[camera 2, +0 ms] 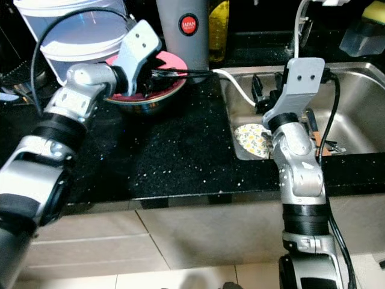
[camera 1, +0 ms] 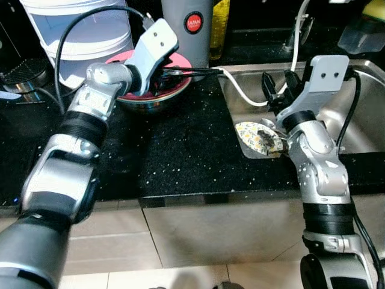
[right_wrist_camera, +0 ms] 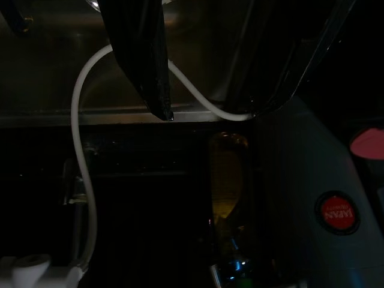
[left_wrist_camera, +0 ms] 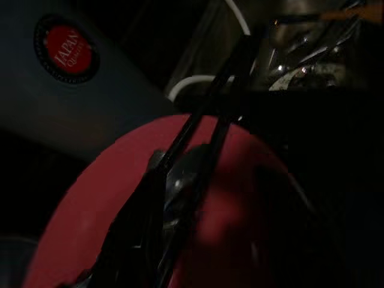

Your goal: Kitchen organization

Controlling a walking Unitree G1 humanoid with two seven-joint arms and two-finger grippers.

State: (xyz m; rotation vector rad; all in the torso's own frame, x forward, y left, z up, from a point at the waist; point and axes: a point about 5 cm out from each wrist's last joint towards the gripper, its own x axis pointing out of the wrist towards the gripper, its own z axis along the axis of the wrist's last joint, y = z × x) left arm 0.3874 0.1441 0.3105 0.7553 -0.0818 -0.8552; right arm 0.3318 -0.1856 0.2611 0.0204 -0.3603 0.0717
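Black speckled countertop [camera 1: 180,156], running up to a stainless sink [camera 1: 367,129] on the right. Grey cylindrical container [camera 1: 187,30] with 1 round red "JAPAN" label, upright at the back of the counter. Yellowish bottle [camera 1: 220,27] just beside it, toward the sink. White lidded bucket [camera 1: 84,30] at the back left, with a black grated object [camera 1: 24,69] to its left. White hose [camera 1: 240,90] curving from the counter edge into the sink. Translucent plastic container [camera 1: 361,33] at the far right, behind the sink. Pale cabinet fronts [camera 1: 198,232] below the counter.
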